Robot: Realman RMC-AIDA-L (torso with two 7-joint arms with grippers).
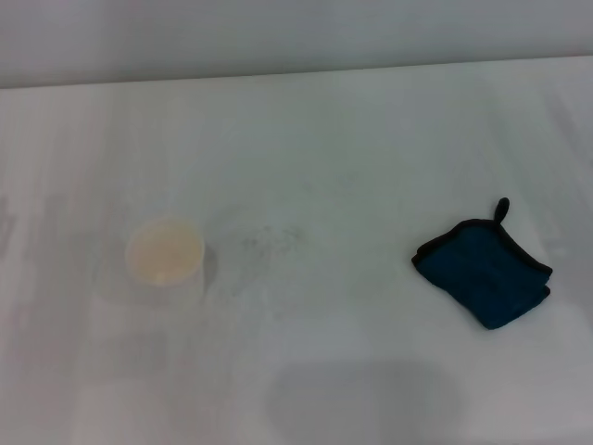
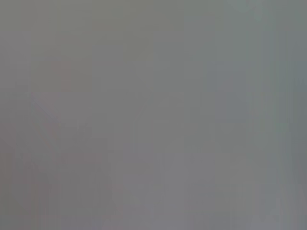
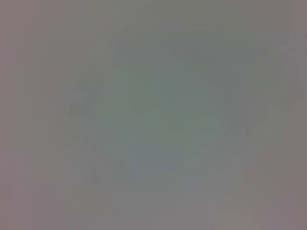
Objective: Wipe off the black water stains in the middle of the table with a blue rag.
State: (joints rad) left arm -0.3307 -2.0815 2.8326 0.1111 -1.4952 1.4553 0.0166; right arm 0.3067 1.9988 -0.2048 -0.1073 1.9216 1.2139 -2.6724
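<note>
- Head view: the table (image 1: 371, 139) is a white matte surface that fills nearly the whole view, with a grey wall band along the far edge.
- The rag (image 1: 484, 271) lies flat on the table on my right side, toward the near half. It is dark teal-blue with black edging, set at an angle so one corner points toward me.
- A small black loop (image 1: 501, 209) sticks out from the rag's far corner.
- A cup (image 1: 165, 255), pale and translucent with a cream-coloured inside, stands upright on my left side of the table, well apart from the rag.
- Between cup and rag, near the table's middle, I see only faint grey speckled scuffs (image 1: 271, 237). I cannot make out a dark stain there.
- A soft grey shadow (image 1: 361, 399) falls on the near edge of the table, roughly centred.
- Neither of my arms shows in the head view, so neither pincer appears there.
- Left wrist view: a uniform grey field, nothing to make out.
- Right wrist view: likewise grey and featureless.
- Pincer state, left and right: I cannot tell whether they are wide, narrow or holding anything. Nothing touches the rag.
</note>
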